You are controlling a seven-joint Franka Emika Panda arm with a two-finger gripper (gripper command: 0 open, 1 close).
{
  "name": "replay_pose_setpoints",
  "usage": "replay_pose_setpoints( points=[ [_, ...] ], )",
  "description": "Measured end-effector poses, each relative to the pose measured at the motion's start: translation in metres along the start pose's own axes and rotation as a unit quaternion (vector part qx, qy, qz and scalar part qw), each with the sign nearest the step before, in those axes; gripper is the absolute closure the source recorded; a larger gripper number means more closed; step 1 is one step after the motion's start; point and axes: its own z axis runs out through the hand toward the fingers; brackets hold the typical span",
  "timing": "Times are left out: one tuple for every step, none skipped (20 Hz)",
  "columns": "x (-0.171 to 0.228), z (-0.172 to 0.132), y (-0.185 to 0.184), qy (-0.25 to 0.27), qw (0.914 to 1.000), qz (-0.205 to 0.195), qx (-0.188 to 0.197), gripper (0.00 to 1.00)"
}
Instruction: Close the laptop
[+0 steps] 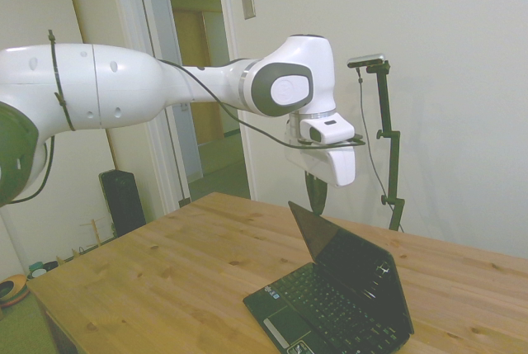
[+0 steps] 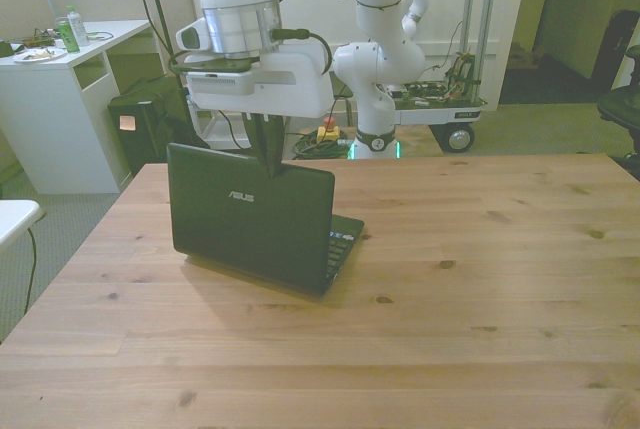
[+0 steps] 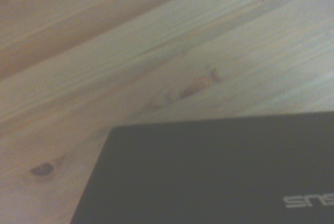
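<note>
We see the laptop (image 2: 252, 217) open at centre-left of the front view on the wooden surface (image 2: 450, 279), its lid upright with its top edge running across the frame. Just in front of that edge hang the fingers (image 2: 268, 149), apparently pressed narrow together, holding nothing.

Even, soft indoor light in side and front views, slightly washed-out with a greenish cast. The laptop (image 2: 250, 219) throws a soft shadow on the table (image 2: 480, 279) toward the camera in the front view, so light comes from behind it. Its screen (image 1: 355, 267) shows small glare specks in the side view. Wrist view is dim, low-contrast and blurry (wood grain smeared, lid logo still readable). Mild noise throughout.
</note>
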Motion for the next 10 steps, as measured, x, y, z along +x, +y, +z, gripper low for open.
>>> replay_pose_setpoints(
  points=[
    [-0.004,0.006,0.006,-0.001,1.0,0.0,-0.009,1.0],
    [-0.008,0.012,0.011,-0.002,0.9999,0.001,-0.016,1.0],
    [-0.013,0.021,0.017,-0.005,0.9997,0.0,-0.023,1.0],
    [-0.016,0.031,0.02,-0.007,0.9996,-0.001,-0.029,1.0],
    [-0.018,0.043,0.024,-0.01,0.9993,-0.003,-0.036,1.0],
    [-0.02,0.056,0.026,-0.012,0.9989,-0.004,-0.044,1.0],
    [-0.022,0.071,0.028,-0.013,0.9985,-0.004,-0.052,1.0],
    [-0.024,0.085,0.029,-0.014,0.9981,-0.005,-0.059,1.0],
    [-0.027,0.1,0.029,-0.016,0.9977,-0.006,-0.066,1.0],
    [-0.029,0.114,0.029,-0.018,0.9971,-0.007,-0.074,1.0]
  ],
)
